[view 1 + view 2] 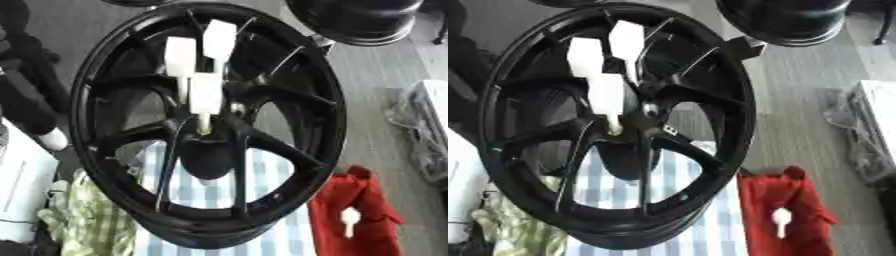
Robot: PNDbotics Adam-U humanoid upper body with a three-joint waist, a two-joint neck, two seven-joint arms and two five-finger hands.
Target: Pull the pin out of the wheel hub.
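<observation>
Grey floor behind, black wheel hub (206, 125) lying face up; white pins (194, 75) sit at centre, no hand in view, so grip unknown; pull straight along the axis.

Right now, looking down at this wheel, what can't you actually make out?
- White pins at the wheel hub: both views blurred, white on black; how deep they sit is unclear.
- Second wheel: cut off by the top edge.
- Blue checked cloth: mostly hidden behind the spokes.
- Small white thing on the red cloth: too blurred to name.
- Robot's hands: in neither view.
</observation>
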